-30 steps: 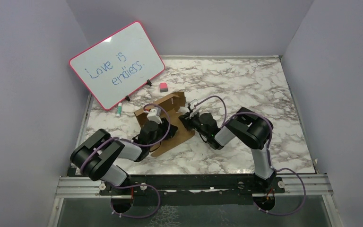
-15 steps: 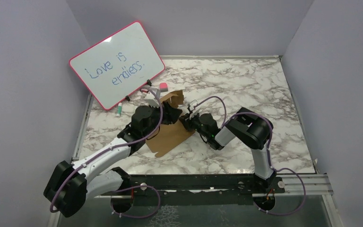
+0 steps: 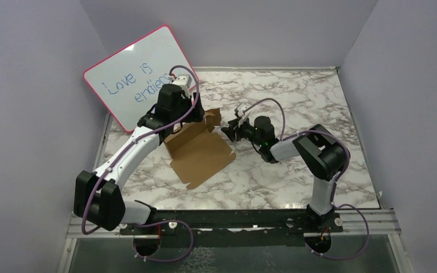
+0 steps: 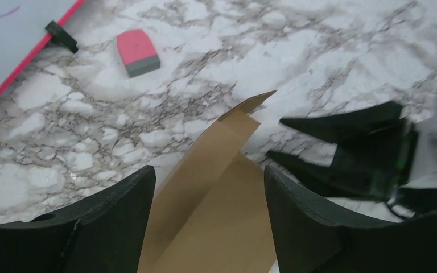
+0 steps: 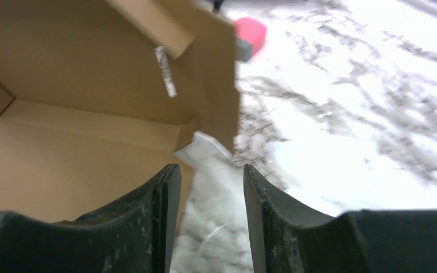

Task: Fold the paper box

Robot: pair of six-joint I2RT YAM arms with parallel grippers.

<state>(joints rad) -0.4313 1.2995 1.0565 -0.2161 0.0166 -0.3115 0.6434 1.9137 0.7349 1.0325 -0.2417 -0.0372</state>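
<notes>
The paper box point(image 3: 200, 152) is a brown cardboard sheet lying flat on the marble table, with its far flaps point(image 3: 211, 119) standing up. My left gripper point(image 3: 196, 118) hangs above the box's far edge, open and empty. In the left wrist view point(image 4: 207, 170) a raised cardboard flap point(image 4: 227, 148) shows below, between the wide-apart fingers. My right gripper point(image 3: 226, 130) sits low at the box's right far corner, open and empty. In the right wrist view point(image 5: 210, 168) its left finger point(image 5: 159, 210) lies over the box's edge point(image 5: 62, 153), with marble in the gap.
A pink-rimmed whiteboard point(image 3: 139, 77) leans at the back left, close behind my left arm. A pink eraser point(image 4: 138, 52) lies on the table beyond the box. The grey walls close in on three sides.
My left arm has risen from low over the box and reached out toward the whiteboard. My right gripper has shifted slightly right and farther back. The box's flat panel is now uncovered.
</notes>
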